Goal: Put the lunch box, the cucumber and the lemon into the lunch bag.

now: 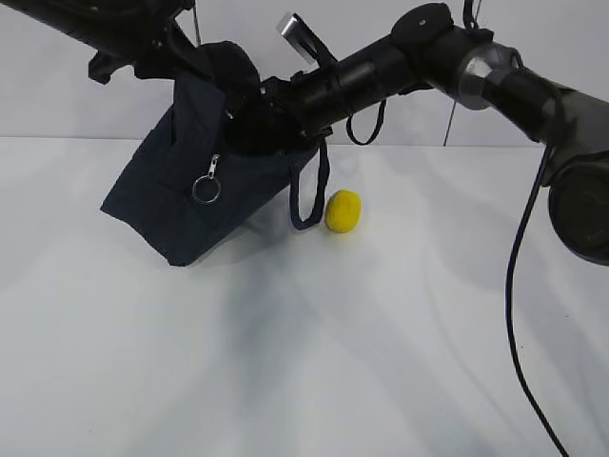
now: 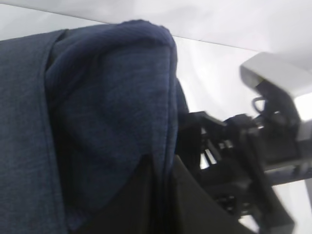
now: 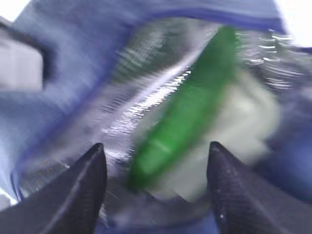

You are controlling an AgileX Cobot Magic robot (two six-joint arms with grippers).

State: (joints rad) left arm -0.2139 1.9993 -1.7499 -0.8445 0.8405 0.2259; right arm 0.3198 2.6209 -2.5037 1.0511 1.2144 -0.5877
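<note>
The navy lunch bag (image 1: 181, 205) stands tilted on the table, its ring pull (image 1: 206, 190) dangling. My left gripper (image 2: 163, 195) is shut on a fold of the bag's fabric (image 2: 97, 122) at its top edge. My right gripper (image 3: 156, 144) is open inside the bag's mouth; in the exterior view it is hidden by the fabric. Ahead of its fingers the green cucumber (image 3: 190, 112) lies across the pale green lunch box (image 3: 243, 122) on the silvery lining (image 3: 122, 97), all blurred. The yellow lemon (image 1: 343, 210) sits on the table right of the bag.
A loop handle (image 1: 309, 195) hangs from the bag beside the lemon. My right arm (image 1: 381, 67) crosses from the upper right to the bag, and its cable (image 1: 514, 286) hangs down at the right. The white table (image 1: 304, 362) spreads in front.
</note>
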